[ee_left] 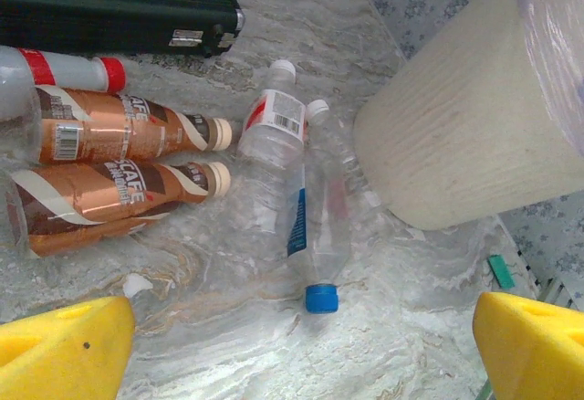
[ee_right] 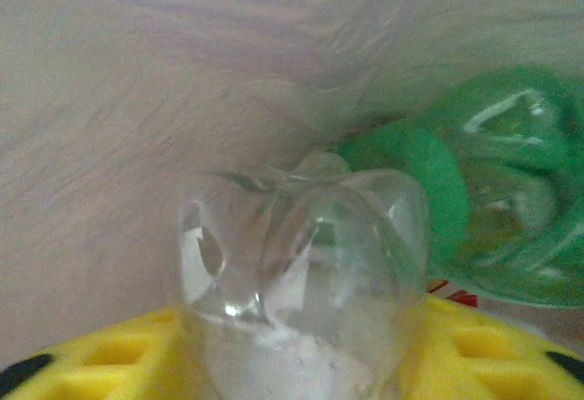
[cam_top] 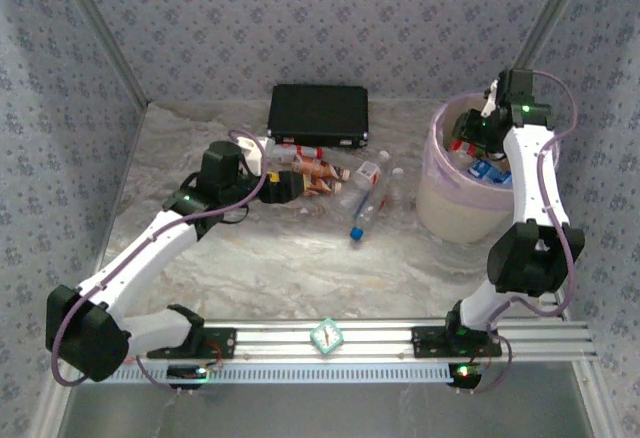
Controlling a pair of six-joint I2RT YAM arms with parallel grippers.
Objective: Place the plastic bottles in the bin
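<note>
Found the bin (cam_top: 450, 208) at two o'clock on the table (cam_top: 300, 268), several bottles (cam_top: 487, 170) inside. Found the flat case (cam_top: 318, 115) at twelve, by the far edge. Found coffee bottles (cam_top: 318, 173) just before the case, and water bottles (cam_top: 372, 193) at their three o'clock, between them and the bin.

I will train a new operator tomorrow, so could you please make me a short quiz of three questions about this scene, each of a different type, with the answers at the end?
1. True or false: the left gripper is shut on a bottle.
2. What sits between the fingers of the right gripper? A) a clear bottle B) the black case C) a brown bottle
3. In the left wrist view, what colour is the cap of the nearest bottle?
Key: 1 false, it is open with nothing between its fingers; 2 A; 3 blue.
</note>
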